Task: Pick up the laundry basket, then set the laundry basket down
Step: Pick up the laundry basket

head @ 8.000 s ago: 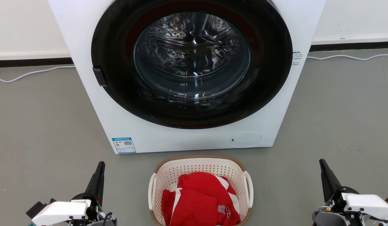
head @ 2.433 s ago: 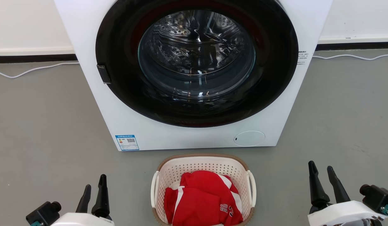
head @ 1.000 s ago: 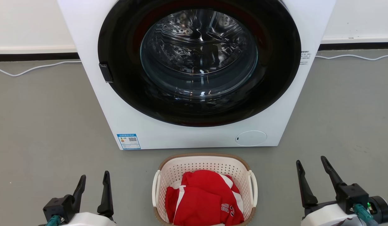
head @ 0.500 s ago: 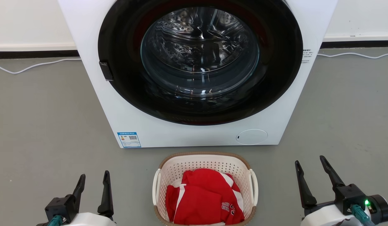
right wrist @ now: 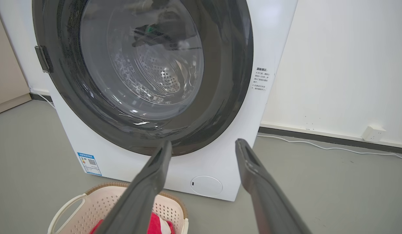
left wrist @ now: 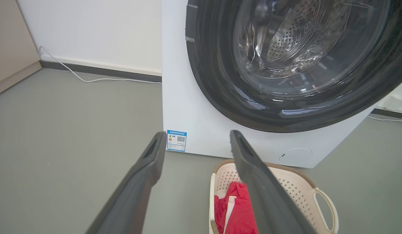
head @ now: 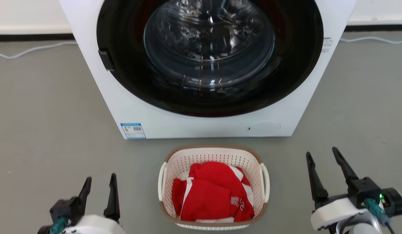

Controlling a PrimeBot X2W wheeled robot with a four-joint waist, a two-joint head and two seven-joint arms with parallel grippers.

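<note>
**Laundry basket and tools before the lift.** The laundry basket (head: 207,157) stands on the grey floor (head: 41,130), just in front of the washing machine (head: 194,126) and centred under its round door (head: 209,48). A red garment (head: 214,191) lies inside. Its two white side handles (head: 161,177) face outward, one toward each arm, which probably explains the symmetric stance. The left tool (head: 100,178) and right tool (head: 321,152) flank the basket, each well apart from it, with fingers spread and holding nothing. Open fingers on the handle sides suggest that a two-armed lift is being prepared. Nothing touches the basket, so the pick-up is judged not yet begun.

The head view gives the plan, with the basket midway between the tools and both handles visible. The left wrist view adds the basket's far handle as an open loop beyond that tool's own finger, and a white cable (left wrist: 90,79) along the skirting. The right wrist view shows a wall socket (right wrist: 373,132) and a text sticker (right wrist: 261,79) on the machine's front. In that view one finger partly hides the basket.
</note>
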